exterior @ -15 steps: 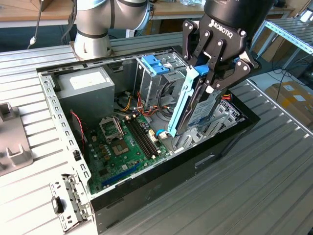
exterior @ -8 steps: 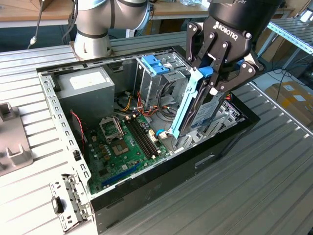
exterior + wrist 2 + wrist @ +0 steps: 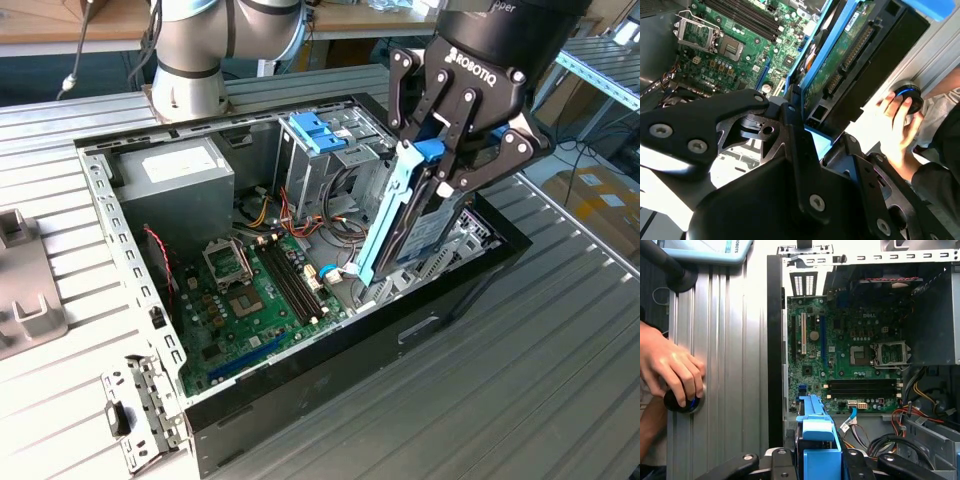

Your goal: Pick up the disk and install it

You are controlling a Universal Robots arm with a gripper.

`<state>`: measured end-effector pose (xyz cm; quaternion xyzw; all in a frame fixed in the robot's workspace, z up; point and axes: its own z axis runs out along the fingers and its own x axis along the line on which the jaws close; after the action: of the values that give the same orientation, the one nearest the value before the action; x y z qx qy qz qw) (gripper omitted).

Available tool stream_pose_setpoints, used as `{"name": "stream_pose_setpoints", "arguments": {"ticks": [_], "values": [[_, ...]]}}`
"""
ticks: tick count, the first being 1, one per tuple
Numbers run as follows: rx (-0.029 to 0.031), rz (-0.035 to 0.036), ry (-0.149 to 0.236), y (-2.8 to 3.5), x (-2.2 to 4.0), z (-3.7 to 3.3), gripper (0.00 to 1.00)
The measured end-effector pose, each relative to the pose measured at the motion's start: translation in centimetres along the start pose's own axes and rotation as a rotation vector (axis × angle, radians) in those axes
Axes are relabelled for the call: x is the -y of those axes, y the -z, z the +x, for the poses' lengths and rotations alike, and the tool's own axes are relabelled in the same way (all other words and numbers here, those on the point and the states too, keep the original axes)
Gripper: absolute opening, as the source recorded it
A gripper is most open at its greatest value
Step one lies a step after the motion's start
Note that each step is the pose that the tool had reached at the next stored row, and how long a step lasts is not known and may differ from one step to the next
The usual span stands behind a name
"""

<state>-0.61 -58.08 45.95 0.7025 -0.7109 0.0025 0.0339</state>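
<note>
A: The gripper (image 3: 440, 160) is clamped on the disk (image 3: 415, 215), carrying it upright on edge above the open computer case (image 3: 330, 385)!

B: And beside it, 1 hand (image 3: 670, 370) rests on a black knob (image 3: 682, 402) on the ribbed table (image 3: 735, 340).

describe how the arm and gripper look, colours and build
The arm has silvery-grey rounded joint housings with blue trim at a seam, standing on a round grey base. The gripper is black, a cylindrical body with white lettering, then angular linked black fingers joined by silver pins and screws. In the second wrist view the same black linkage plates carry round silver bolts.
</note>
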Motion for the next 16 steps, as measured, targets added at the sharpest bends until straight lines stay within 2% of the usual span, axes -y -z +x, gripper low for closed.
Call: {"name": "stream_pose_setpoints", "arguments": {"ticks": [16], "values": [[0.0000,0.0000,0.000,-0.03,1.06,0.83,0.37]]}}
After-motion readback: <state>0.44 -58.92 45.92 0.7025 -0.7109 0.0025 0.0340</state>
